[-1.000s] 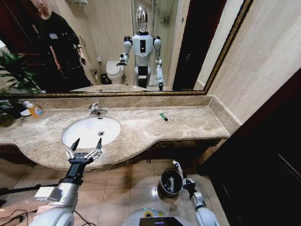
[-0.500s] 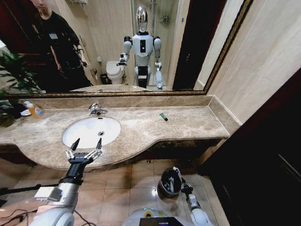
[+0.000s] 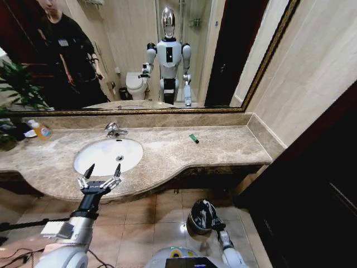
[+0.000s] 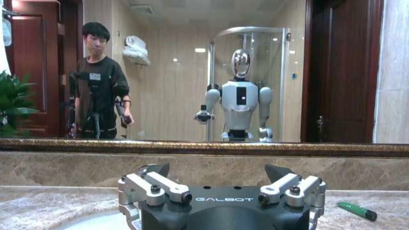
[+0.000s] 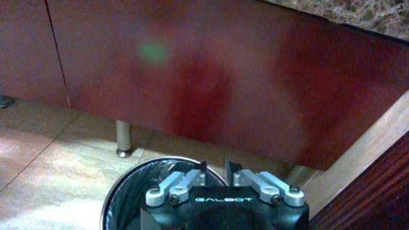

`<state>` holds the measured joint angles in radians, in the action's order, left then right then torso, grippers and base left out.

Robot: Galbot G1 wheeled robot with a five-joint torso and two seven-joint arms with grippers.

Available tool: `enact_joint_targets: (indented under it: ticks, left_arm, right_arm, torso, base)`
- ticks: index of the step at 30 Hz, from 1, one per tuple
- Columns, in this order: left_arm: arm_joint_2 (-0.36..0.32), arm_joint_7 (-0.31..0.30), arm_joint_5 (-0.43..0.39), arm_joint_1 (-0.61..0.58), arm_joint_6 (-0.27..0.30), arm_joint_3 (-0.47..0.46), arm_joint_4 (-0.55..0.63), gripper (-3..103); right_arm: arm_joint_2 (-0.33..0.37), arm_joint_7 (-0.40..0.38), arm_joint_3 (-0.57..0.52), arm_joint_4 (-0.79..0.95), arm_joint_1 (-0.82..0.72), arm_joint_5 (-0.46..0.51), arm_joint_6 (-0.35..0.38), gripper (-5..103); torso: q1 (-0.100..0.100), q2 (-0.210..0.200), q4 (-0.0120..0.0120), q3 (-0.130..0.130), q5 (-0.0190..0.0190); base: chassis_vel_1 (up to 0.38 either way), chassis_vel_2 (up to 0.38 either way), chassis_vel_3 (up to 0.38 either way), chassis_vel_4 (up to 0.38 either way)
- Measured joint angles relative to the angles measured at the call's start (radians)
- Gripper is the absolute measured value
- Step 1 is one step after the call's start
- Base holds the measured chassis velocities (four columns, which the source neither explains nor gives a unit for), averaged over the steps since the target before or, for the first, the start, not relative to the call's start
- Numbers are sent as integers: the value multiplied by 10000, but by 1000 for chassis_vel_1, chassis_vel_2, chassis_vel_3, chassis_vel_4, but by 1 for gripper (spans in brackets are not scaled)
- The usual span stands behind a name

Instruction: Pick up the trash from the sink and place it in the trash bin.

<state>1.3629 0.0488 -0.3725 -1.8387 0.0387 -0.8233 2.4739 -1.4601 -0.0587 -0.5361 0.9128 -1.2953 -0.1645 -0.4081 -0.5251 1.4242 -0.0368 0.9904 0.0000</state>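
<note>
The white oval sink (image 3: 99,159) sits in the beige countertop, with a chrome faucet (image 3: 114,130) behind it. A small green piece of trash (image 3: 193,138) lies on the counter to the right of the basin, and the left wrist view has this green piece (image 4: 357,211) too. My left gripper (image 3: 102,171) hovers open at the sink's front rim, its left gripper fingers (image 4: 217,172) spread wide with nothing between them. The black trash bin (image 3: 201,214) stands on the floor below the counter. My right gripper (image 3: 215,224) is low beside the bin's rim (image 5: 121,191), with the right gripper fingers (image 5: 217,167) shut.
A clear bottle of orange liquid (image 3: 40,130) and a green plant (image 3: 17,89) stand at the counter's far left. The dark red cabinet front (image 5: 191,72) runs under the counter behind the bin. A dark wooden door (image 3: 312,184) lies on the right. The mirror reflects a standing person.
My right arm has dropped lower and drawn back toward my base beside the bin. The left arm has stayed where it was.
</note>
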Motion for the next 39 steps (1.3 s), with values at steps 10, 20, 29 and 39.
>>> enact_joint_targets:
  ticks: [10,20,29,39]
  left_arm:
    - [0,0,0,0,0,0,0,100]
    - [0,0,0,0,0,0,0,100]
    - [0,0,0,0,0,0,0,100]
    - [0,0,0,0,0,0,0,100]
  right_arm:
    - [4,-59,2,193,-147,-47,-18,54]
    - [-57,-85,12,413,-288,-147,-37,86]
    - [119,-42,28,2857,-1197,496,818,100]
    - [716,-129,36,6031,-2419,1211,1178,100]
  torso:
    - [0,0,0,0,0]
    - [0,0,0,0,-1]
    - [0,0,0,0,-2]
    - [0,0,1,0,0]
  base:
    - [0,0,0,0]
    - [0,0,0,0]
    - [0,0,0,0]
    - [0,0,0,0]
